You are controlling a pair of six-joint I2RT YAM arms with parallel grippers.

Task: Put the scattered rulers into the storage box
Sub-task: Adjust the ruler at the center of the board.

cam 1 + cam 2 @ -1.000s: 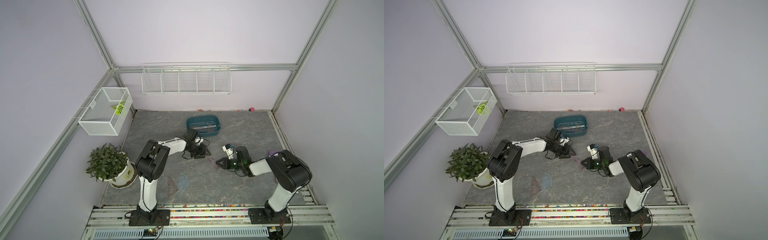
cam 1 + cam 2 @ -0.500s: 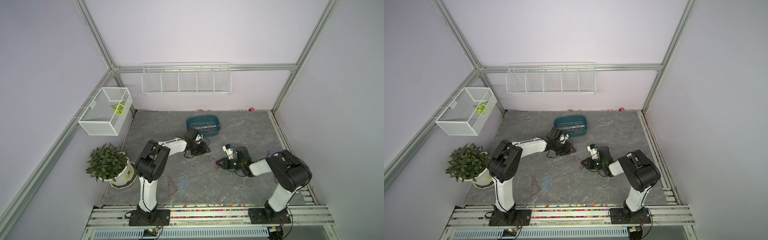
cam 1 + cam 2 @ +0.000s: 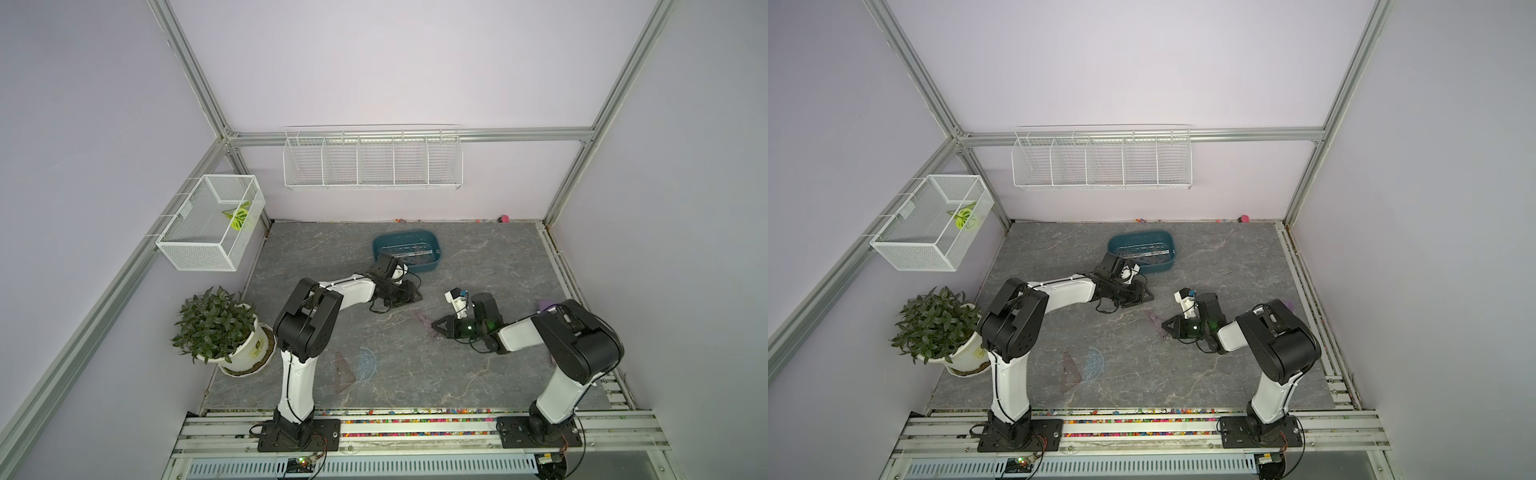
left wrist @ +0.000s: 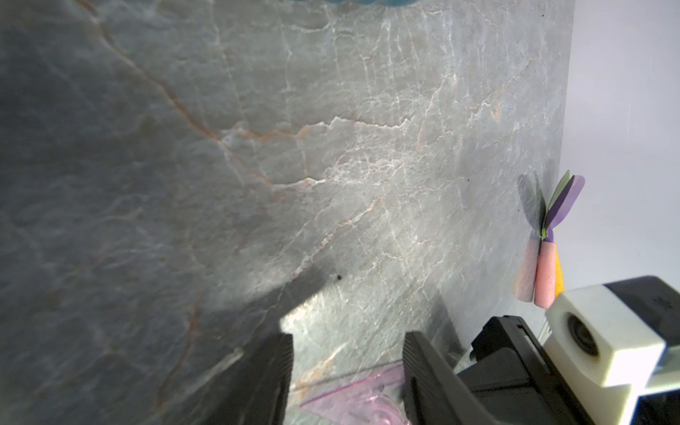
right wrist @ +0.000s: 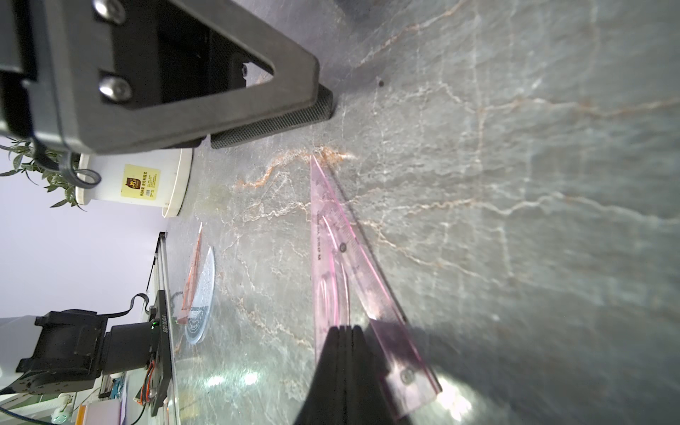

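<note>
A pink transparent triangle ruler [image 5: 331, 250] lies flat on the grey floor between the two arms, also seen as the triangle [image 3: 424, 320]. My right gripper [image 5: 345, 329] is shut, its tip low over the triangle's wide end; I cannot tell if it touches. My left gripper [image 4: 347, 353] is open and empty, low to the floor, with one corner of the triangle [image 4: 364, 393] just past its tips. A brown triangle [image 3: 343, 370] and a bluish protractor [image 3: 368, 362] lie near the front. The teal storage box [image 3: 376, 249] at the back holds straight rulers [image 3: 409, 250].
A potted plant [image 3: 220, 328] stands at the front left. White wire baskets [image 3: 208, 224] hang on the left and back walls. A pastel fan-shaped item [image 4: 544, 265] lies by the right wall, behind the right arm [image 3: 573, 332].
My left gripper has shifted slightly toward the back. The right arm has stayed where it was.
</note>
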